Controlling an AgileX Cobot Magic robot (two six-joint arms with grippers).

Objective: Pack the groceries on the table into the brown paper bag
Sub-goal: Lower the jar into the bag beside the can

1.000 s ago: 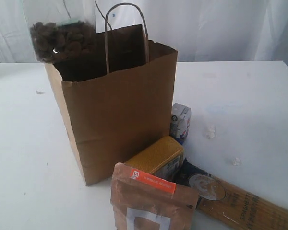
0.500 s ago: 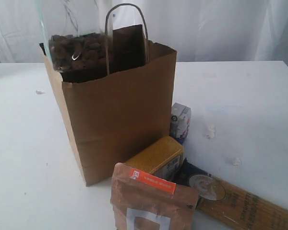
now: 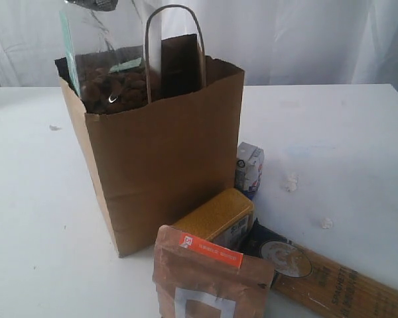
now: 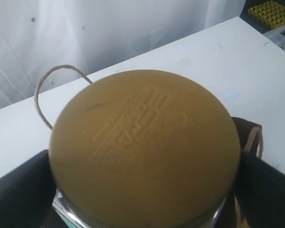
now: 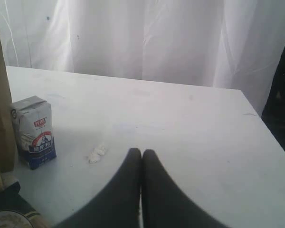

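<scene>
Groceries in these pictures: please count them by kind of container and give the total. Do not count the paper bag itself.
jar, in the mouth of the paper bag: 1
can: 1
pouch: 1
spaghetti pack: 1
carton: 1
Total: 5

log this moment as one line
left jaws: grip clear jar with olive-yellow lid | jar: partly inside brown paper bag | right jaws: shut, empty
</scene>
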